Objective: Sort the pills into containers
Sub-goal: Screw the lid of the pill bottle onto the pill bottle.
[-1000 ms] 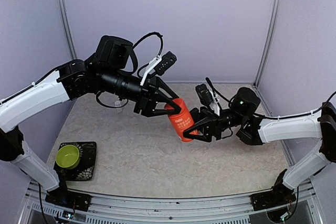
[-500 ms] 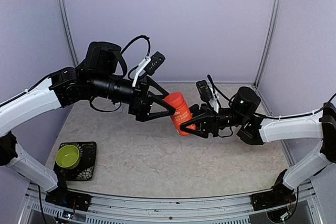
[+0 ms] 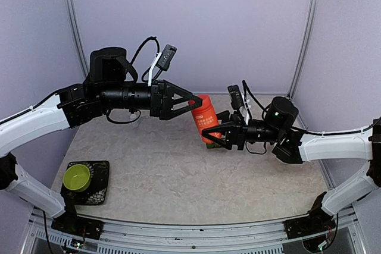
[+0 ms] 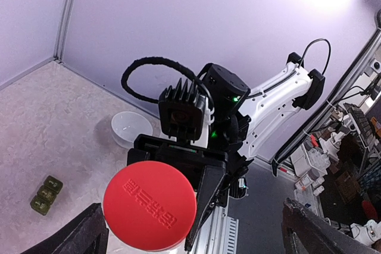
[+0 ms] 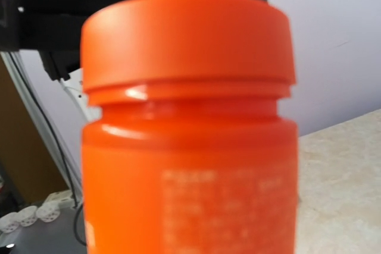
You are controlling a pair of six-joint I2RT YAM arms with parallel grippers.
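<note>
My right gripper (image 3: 211,132) is shut on the lower body of an orange bottle (image 3: 205,117), holding it nearly upright above the table. The capped bottle (image 5: 190,147) fills the right wrist view and hides the fingers there. My left gripper (image 3: 195,102) is open just left of the cap and holds nothing. In the left wrist view the round red cap (image 4: 150,204) faces the camera between the spread fingers (image 4: 77,239). The containers (image 4: 46,186), a dark green three-cell pill box, lie on the table below. No pills show.
A white bowl (image 4: 131,129) stands on the table beyond the pill box. A lime-green bowl (image 3: 76,176) sits on a black pad (image 3: 98,190) at the near left. Purple walls close the table at the back and both sides.
My left gripper opened, let go of the bottle's cap and drew back to the left. The right gripper raised the bottle and turned it more upright.
</note>
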